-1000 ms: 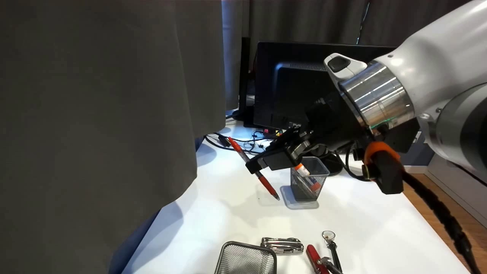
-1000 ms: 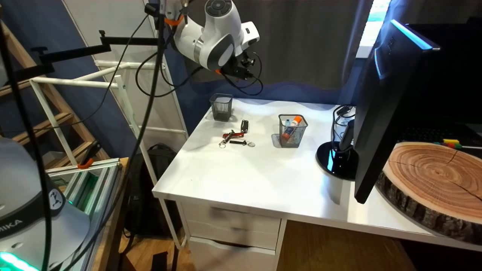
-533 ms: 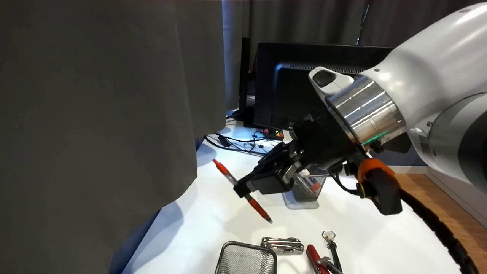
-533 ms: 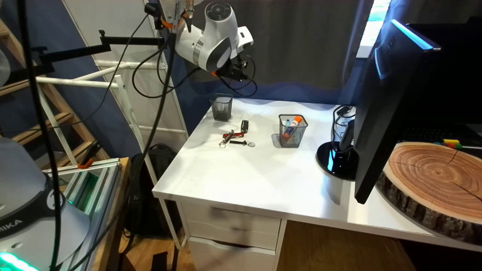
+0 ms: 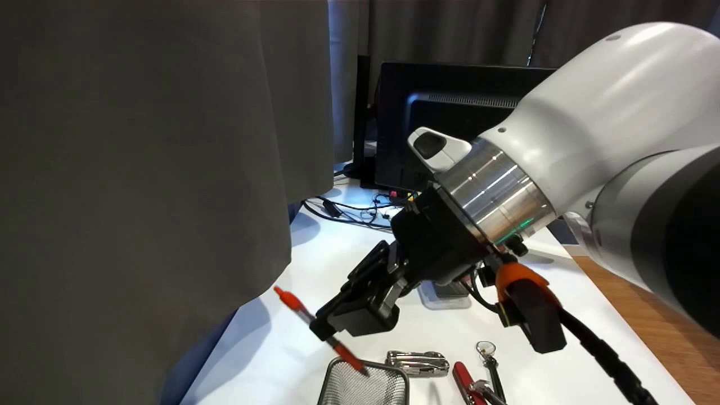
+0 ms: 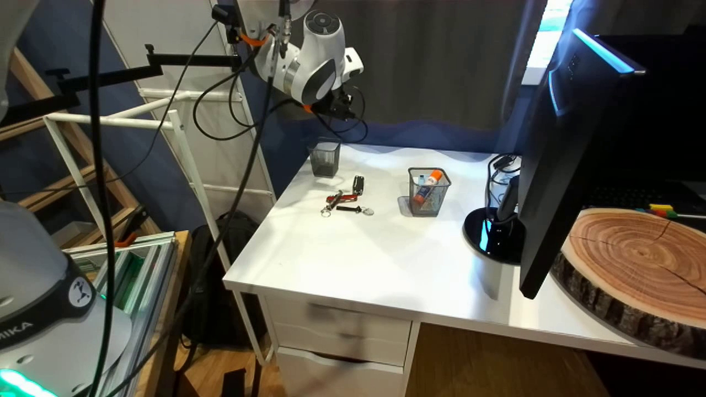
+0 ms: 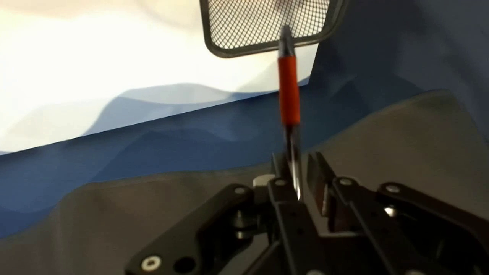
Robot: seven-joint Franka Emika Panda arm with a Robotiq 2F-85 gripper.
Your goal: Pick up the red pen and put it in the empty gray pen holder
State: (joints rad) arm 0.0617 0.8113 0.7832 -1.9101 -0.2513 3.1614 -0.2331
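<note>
Black two-fingered gripper, its jaws narrow, grasping a thin red pen with a clear middle section, near mid-length. In an exterior view the pen slants, tip downward, against the mesh of a dark, round-cornered metal pen holder. The wrist view likewise sets the tip across the holder's edge, though its height relative to the rim cannot be judged. The holder stands upright on a white desk, just beside a silvery folding tool; a red-handled metal tool lies near. Well apart, in an exterior view, a blackish mesh box contains an orange-capped tube, which leans inside it.
</note>
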